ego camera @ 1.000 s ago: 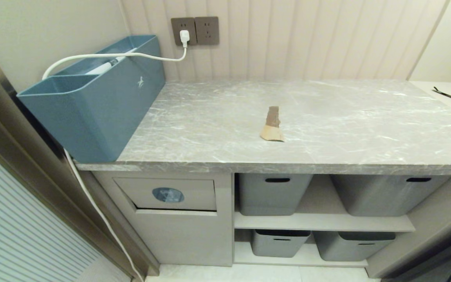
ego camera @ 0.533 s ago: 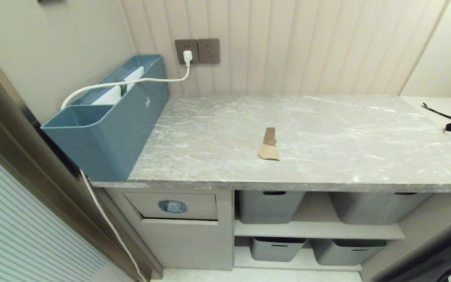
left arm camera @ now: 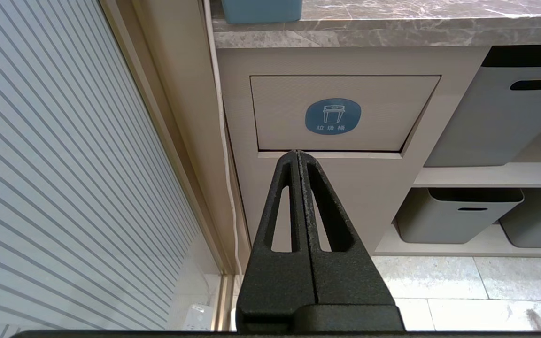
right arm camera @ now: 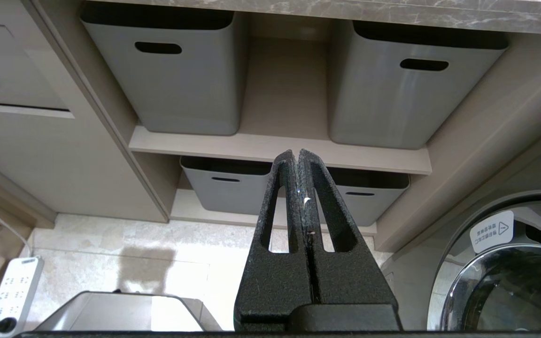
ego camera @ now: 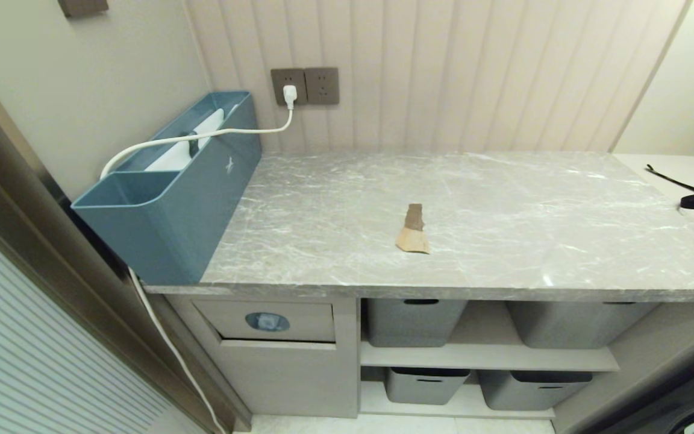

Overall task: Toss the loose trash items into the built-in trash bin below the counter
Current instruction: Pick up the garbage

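One tan-brown torn cardboard scrap (ego camera: pixel 412 235) lies flat near the middle of the grey marble counter (ego camera: pixel 503 241). Under the counter's left end is the built-in trash bin (ego camera: pixel 275 322), a beige flap with a blue oval sticker (left arm camera: pixel 333 116), its flap closed. Neither arm appears in the head view. My left gripper (left arm camera: pixel 297 154) hangs low in front of the bin flap, shut and empty. Facing the shelves lower down, my right gripper (right arm camera: pixel 297 152) is also shut with nothing in it.
A long blue plastic box (ego camera: pixel 172 187) stands at the counter's left end, with a white cable (ego camera: pixel 202 135) running over it to the wall socket (ego camera: pixel 305 85). Grey storage tubs (ego camera: pixel 416 322) fill the shelves. A washing machine (right arm camera: pixel 510 272) stands to the right, a power strip (right arm camera: pixel 14 291) on the floor.
The whole head view has shifted: the counter and cabinet sit lower and smaller in the picture, more wall shows above. The camera has risen. The scrap has not moved on the counter.
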Motion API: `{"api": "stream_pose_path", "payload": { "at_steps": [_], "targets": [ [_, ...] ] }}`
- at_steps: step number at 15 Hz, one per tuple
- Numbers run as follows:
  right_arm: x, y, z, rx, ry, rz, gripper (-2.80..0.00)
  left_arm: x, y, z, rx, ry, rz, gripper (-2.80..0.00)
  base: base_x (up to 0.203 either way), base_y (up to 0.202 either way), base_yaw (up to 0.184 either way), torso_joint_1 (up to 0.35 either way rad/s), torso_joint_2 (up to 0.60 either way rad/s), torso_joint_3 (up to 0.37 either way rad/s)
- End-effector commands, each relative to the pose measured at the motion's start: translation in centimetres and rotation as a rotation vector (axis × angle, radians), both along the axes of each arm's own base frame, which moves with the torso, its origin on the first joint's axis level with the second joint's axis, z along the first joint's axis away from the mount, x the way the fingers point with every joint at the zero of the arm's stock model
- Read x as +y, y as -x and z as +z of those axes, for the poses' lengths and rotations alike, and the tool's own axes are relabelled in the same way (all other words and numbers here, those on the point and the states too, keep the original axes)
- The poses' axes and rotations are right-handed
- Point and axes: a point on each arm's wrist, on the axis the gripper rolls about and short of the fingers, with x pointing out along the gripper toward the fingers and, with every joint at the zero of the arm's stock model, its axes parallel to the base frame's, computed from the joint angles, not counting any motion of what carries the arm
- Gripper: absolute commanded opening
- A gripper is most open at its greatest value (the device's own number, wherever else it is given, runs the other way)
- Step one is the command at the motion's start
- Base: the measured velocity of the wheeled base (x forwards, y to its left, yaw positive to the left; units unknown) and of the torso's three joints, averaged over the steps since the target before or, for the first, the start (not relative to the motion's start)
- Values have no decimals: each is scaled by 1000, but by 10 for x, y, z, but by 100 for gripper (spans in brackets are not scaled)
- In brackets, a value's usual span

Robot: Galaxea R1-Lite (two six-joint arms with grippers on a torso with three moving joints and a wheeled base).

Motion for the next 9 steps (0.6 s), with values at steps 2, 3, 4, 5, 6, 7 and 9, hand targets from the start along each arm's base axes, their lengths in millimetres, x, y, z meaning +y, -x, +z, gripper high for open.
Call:
{"api": "stream_pose_path", "payload": {
  "at_steps": [2,3,4,5,6,7,9],
  "targets": [
    [0,0,0,1,3,1,-280,0,0,0,0,0,0,-280,0,0,0,0,0,0],
    [0,0,0,2,7,7,-280,0,0,0,1,0,0,-280,0,0,0,0,0,0],
    [0,0,-1,2,11,10,-280,0,0,0,0,0,0,-280,0,0,0,0,0,0],
    [0,1,4,-16,10,13,-280,0,0,0,1,0,0,-280,0,0,0,0,0,0],
    [0,4,20,-60,9,24,-280,0,0,0,0,0,1,-280,0,0,0,0,0,0],
    [1,4,35,-68,6,59,-280,0,0,0,1,0,0,-280,0,0,0,0,0,0],
    [4,-10,71,-19,-8,171,-280,0,0,0,0,0,0,-280,0,0,0,0,0,0]
  ]
}}
